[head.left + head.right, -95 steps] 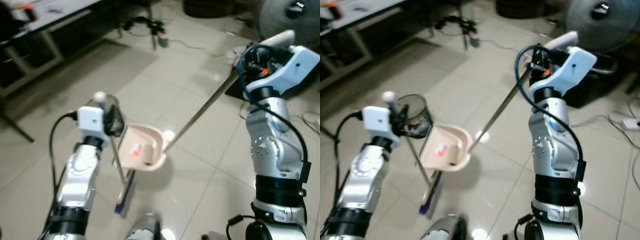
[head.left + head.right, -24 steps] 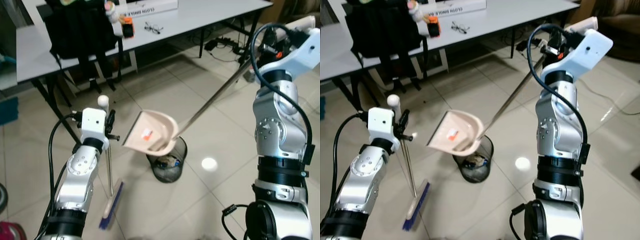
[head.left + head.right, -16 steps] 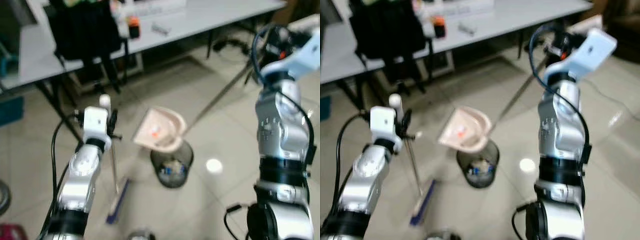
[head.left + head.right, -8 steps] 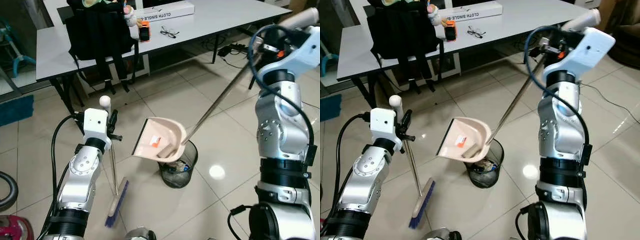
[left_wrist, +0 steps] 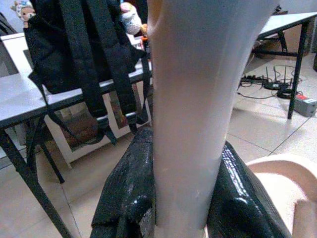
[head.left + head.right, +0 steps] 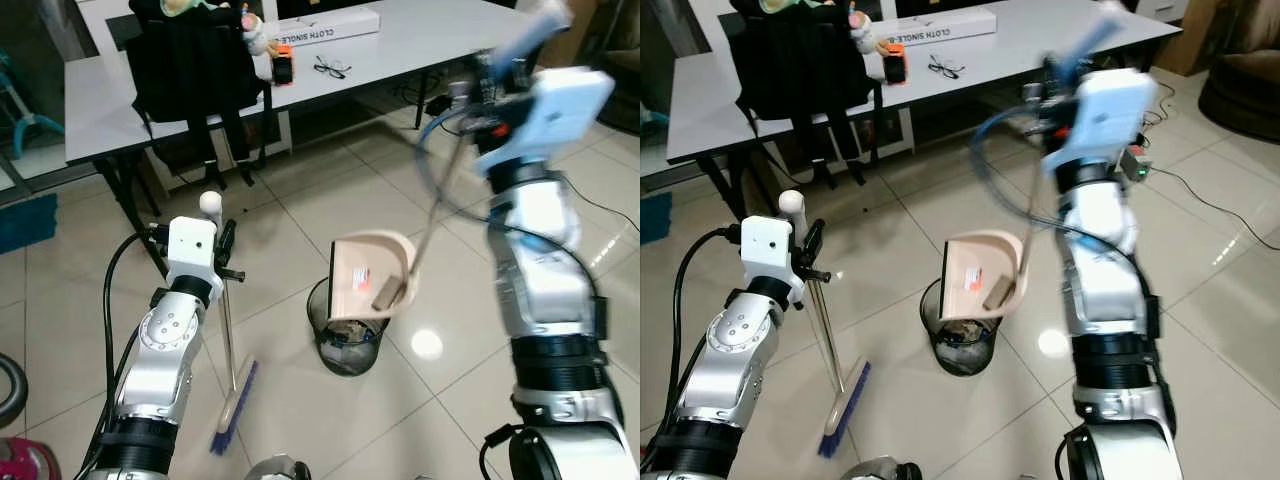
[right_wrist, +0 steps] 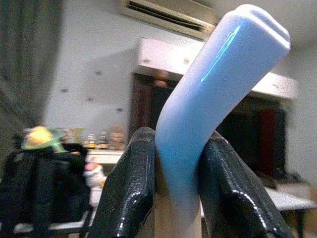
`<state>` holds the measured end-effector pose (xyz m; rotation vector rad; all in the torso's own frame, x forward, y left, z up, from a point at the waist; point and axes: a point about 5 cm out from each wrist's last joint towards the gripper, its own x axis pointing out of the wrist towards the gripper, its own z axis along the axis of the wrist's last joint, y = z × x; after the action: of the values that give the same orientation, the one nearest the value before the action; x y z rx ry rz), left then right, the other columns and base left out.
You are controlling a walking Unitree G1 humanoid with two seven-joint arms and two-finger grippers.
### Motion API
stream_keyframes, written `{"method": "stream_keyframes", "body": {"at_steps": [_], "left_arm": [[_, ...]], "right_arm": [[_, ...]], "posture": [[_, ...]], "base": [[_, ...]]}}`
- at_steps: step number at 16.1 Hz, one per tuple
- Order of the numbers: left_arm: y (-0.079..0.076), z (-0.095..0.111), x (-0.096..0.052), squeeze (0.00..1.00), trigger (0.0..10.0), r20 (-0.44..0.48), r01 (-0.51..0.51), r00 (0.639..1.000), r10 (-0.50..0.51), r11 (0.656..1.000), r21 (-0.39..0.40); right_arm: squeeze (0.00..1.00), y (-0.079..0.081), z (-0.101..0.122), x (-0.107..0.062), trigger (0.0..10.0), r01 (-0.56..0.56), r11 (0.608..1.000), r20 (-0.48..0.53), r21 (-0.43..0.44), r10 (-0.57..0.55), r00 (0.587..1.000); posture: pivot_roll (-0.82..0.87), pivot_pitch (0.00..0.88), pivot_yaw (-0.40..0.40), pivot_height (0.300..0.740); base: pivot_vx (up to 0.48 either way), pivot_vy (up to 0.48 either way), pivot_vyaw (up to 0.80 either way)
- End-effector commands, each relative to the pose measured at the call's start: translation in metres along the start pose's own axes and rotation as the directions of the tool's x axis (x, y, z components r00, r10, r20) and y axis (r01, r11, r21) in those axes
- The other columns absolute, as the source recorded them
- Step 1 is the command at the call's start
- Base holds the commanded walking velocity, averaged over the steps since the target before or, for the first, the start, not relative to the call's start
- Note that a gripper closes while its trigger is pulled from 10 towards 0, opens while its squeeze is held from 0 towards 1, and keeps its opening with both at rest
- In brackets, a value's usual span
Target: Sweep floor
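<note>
My right gripper (image 6: 482, 82), blurred and raised high, is shut on the top of the long metal handle of a beige dustpan (image 6: 372, 278). The pan hangs roughly level, its open side up, over a black mesh bin (image 6: 343, 345). A brown scrap (image 6: 383, 292) and a red-and-white scrap lie inside the pan. In the right wrist view the black fingers (image 7: 130, 183) clamp the pale grip (image 7: 218, 74). My left gripper (image 6: 222, 248) is shut on a broom handle (image 5: 190, 109), holding it upright. The blue broom head (image 6: 232, 410) rests on the tiles.
A white table (image 6: 400, 32) stands behind, with a black backpack (image 6: 190, 60), a long box, glasses and an orange item on it. Its dark legs reach the floor at left. Cables and a power strip (image 6: 1135, 165) lie at back right, near a brown sofa (image 6: 1245, 90).
My right arm has swung inward and the dustpan has turned above the bin. The left arm and broom have moved a little.
</note>
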<state>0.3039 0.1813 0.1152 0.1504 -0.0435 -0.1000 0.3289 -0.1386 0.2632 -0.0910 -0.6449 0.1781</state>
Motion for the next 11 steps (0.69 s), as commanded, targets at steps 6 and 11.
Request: {"method": "stream_keyframes", "body": {"at_steps": [6, 11], "left_arm": [[0.0, 0.003, 0.001, 0.0, 10.0, 0.021, 0.0, 1.0, 0.0, 1.0, 0.014], [-0.002, 0.003, 0.001, 0.0, 10.0, 0.017, 0.007, 1.0, -0.007, 1.0, 0.013]], "right_arm": [[0.0, 0.066, 0.006, -0.012, 10.0, -0.42, 0.892, 0.121, -0.167, 0.441, 0.889], [0.0, 0.098, -0.006, -0.037, 10.0, -0.593, 0.79, 0.075, -0.156, 0.608, 0.79]], "posture": [[0.01, 0.027, 0.064, 0.74], [0.0, 0.035, 0.068, 0.74]], "base": [[0.0, 0.0, 0.0], [0.0, 0.0, 0.0]]}}
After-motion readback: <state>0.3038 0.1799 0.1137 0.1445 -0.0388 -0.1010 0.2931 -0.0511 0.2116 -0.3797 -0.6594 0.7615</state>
